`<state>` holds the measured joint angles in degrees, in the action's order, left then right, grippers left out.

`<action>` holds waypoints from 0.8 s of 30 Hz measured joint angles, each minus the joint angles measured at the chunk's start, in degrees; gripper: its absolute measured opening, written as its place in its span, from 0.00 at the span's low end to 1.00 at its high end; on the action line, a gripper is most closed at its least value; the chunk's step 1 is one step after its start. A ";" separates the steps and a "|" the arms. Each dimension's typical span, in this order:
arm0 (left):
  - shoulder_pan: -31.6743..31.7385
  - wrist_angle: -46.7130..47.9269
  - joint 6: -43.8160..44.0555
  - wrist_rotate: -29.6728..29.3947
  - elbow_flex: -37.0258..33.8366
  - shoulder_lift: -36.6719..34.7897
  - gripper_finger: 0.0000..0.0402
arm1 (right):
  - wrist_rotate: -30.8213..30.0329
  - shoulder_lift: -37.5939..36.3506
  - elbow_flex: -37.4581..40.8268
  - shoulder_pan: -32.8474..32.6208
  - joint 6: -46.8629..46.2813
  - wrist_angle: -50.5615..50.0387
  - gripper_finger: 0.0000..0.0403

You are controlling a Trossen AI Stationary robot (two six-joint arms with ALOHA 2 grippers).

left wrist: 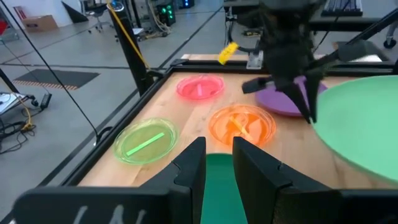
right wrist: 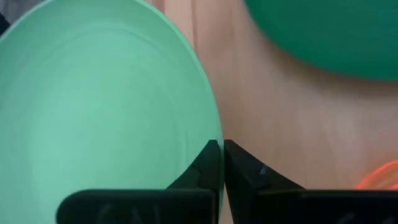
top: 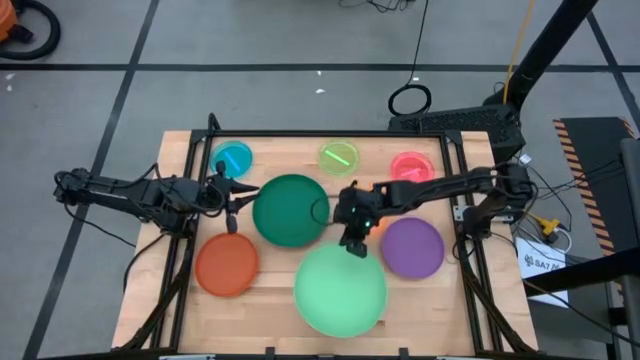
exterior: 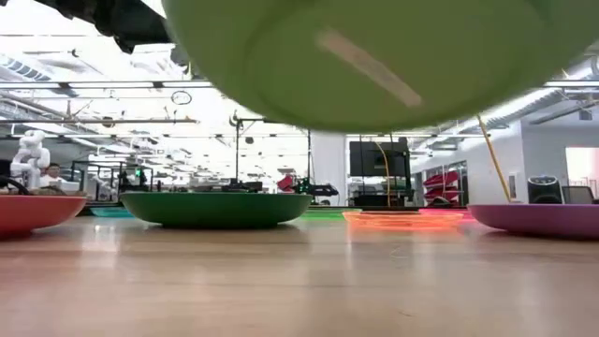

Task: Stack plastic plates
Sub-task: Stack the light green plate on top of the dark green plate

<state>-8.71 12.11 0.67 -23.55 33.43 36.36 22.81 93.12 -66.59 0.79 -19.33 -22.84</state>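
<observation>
While the right gripper point(top: 355, 245) pinches the rim of the raised mint plate point(top: 340, 290) near the front, nothing is stacked yet; seven plates lie apart. High above the table, the left gripper point(top: 235, 195) waits, fingers parted.

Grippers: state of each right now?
Left gripper: open, holding nothing, high above the table.
Right gripper: shut on the mint plate rim, plate lifted.

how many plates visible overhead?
8: blue, lime, pink along the far edge; dark green centre; brown-orange, mint near; purple right; orange mostly hidden.
</observation>
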 joint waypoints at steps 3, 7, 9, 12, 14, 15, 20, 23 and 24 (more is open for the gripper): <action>0.00 -1.70 -0.58 0.00 0.00 0.00 0.22 | -0.68 -1.57 -0.24 2.81 0.52 0.22 0.01; 0.00 -4.22 -1.40 0.00 0.00 0.00 0.22 | -2.63 -1.49 -1.21 6.92 1.67 0.31 0.01; 0.00 -5.07 -1.49 0.00 0.00 0.00 0.22 | -4.54 -0.46 -2.00 8.87 2.22 1.09 0.01; 0.00 -6.47 -2.00 -0.02 0.00 0.00 0.22 | -5.01 1.93 -3.57 11.89 2.40 1.69 0.01; 0.02 -6.74 -2.65 -0.01 0.00 -0.02 0.22 | -4.99 3.91 -5.18 13.74 2.16 3.19 0.01; 0.05 -7.06 -3.13 -0.02 0.00 -0.02 0.22 | -5.07 5.14 -6.12 14.62 1.84 4.36 0.01; 0.04 -8.91 -4.90 -0.04 0.00 -0.02 0.22 | -6.57 12.40 -14.08 17.88 2.44 5.45 0.00; 0.04 -8.98 -5.06 -0.04 0.00 -0.02 0.22 | -6.62 17.44 -19.84 19.21 3.37 4.05 0.00; 0.06 -8.92 -5.06 -0.04 0.00 -0.02 0.22 | -6.43 19.14 -21.70 19.53 3.84 3.39 0.00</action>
<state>-8.65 3.19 -4.39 -23.59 33.43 36.34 16.38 112.26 -88.28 20.32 -15.49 -19.45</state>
